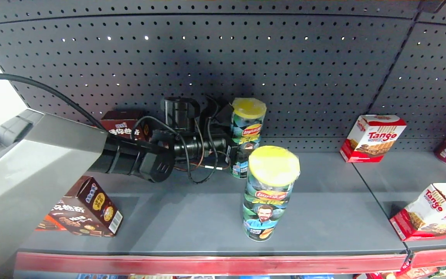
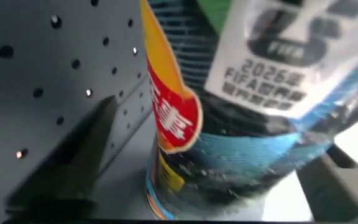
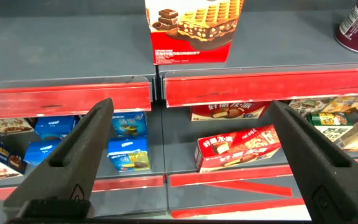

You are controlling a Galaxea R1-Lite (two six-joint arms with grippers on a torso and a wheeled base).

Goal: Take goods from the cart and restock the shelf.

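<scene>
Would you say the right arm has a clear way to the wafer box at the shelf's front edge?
Probably yes: the right gripper is open and empty, and nothing stands between it and the wafer box.

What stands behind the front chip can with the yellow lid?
A second yellow-lidded chip can stands behind it, close to the pegboard wall, with the left gripper at its side. The front can covers part of its lower body, which cannot be seen.

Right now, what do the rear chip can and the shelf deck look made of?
Rear chip can: probably a cardboard tube with a glossy printed wrap that catches light; its yellow lid looks like matte plastic. Shelf deck: likely painted metal, matte grey like the perforated back panel.
</scene>
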